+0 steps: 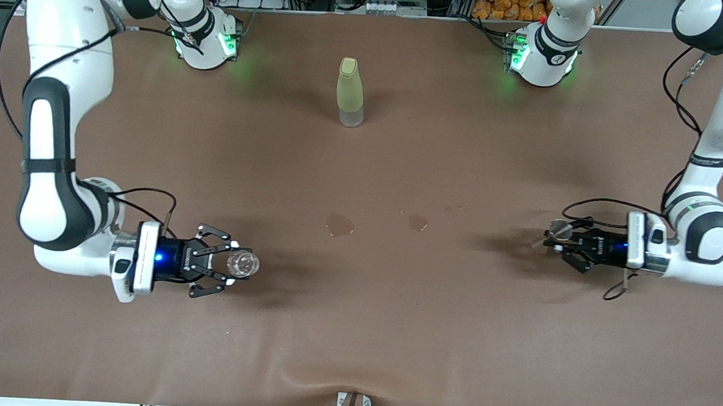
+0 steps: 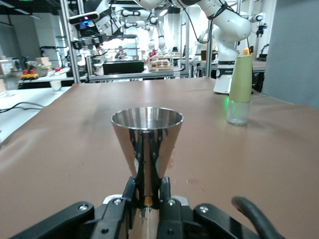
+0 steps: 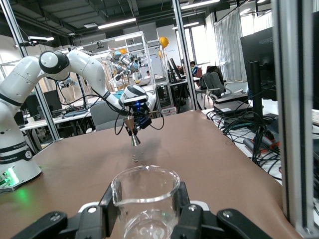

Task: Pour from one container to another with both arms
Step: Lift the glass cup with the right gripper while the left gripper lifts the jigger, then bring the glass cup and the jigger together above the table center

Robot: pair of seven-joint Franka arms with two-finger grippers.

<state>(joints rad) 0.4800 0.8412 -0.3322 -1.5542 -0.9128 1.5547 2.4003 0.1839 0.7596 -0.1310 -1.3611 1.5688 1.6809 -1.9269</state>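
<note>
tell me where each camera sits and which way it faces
Front view: high across the table, looking down at both bases; the left pincer holds a steel jigger, the right pincer a glass beaker, and a green bottle stands between the bases.
Left wrist view: on the left wrist, looking along its pincer past the jigger across the table; its black fingers show.
Right wrist view: on the right wrist, over the beaker toward the left arm.
Shared: the bottle shows in the front and left wrist views, the jigger in all three.

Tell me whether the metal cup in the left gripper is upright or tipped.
Upright. In the left wrist view the metal cup stands with its round mouth level and facing up, clamped at its narrow base by the left gripper.
</note>
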